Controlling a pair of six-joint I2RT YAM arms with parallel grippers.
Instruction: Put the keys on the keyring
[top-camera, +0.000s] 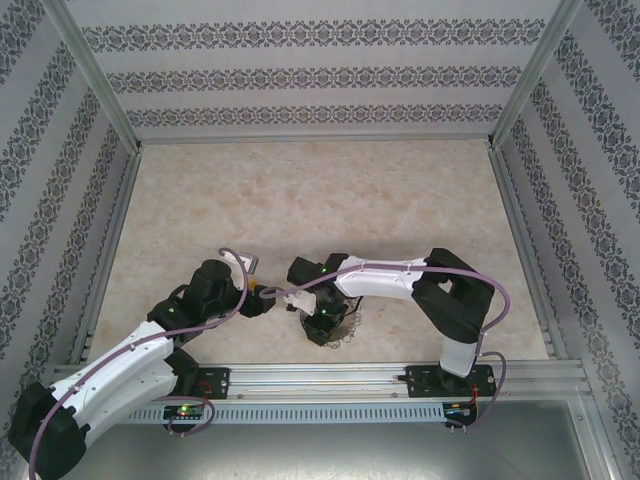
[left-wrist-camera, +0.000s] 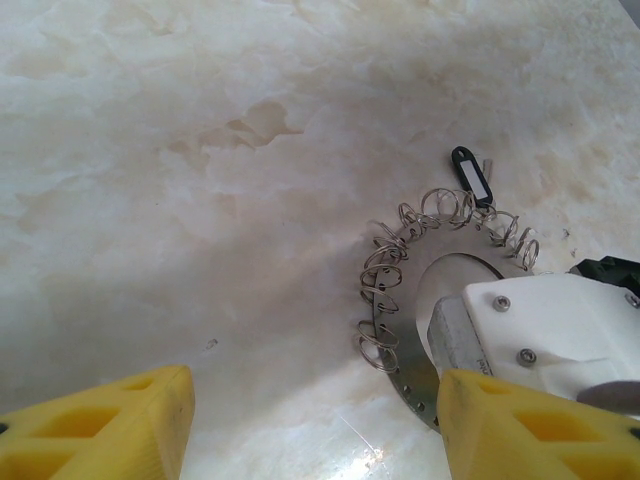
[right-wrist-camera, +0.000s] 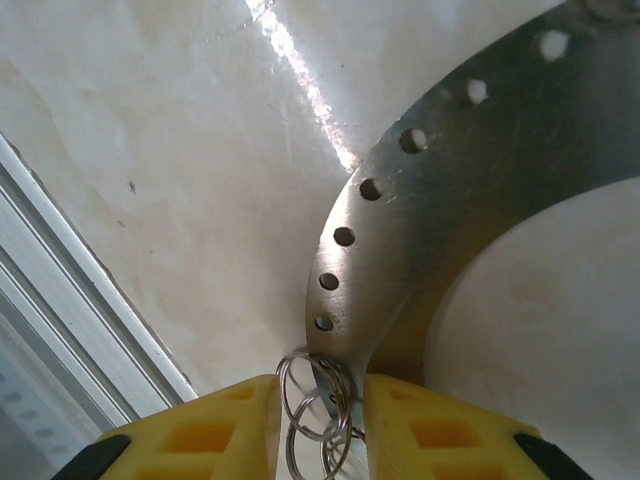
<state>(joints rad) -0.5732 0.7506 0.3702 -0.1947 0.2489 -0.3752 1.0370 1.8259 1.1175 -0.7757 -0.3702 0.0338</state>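
Observation:
The keyring (left-wrist-camera: 408, 368) lies flat on the marble tabletop, a grey metal ring with small holes and wire loops (left-wrist-camera: 385, 290) along its rim. In the top view the keyring (top-camera: 346, 329) lies near the front edge, between the two arms. My right gripper (right-wrist-camera: 322, 420) is part open at the keyring's (right-wrist-camera: 450, 200) rim, with several wire loops (right-wrist-camera: 315, 400) bunched between its yellow fingers. The key (left-wrist-camera: 472, 178), small with a dark oval head, lies just beyond the ring's far edge. My left gripper (left-wrist-camera: 315, 425) stands open just left of the ring, with bare table between its fingers.
The right arm's white wrist housing (left-wrist-camera: 560, 320) covers the ring's near right part. An aluminium rail (right-wrist-camera: 90, 330) runs close in front of the right gripper along the table's front edge (top-camera: 330, 378). Patterned walls (top-camera: 320, 75) enclose the table.

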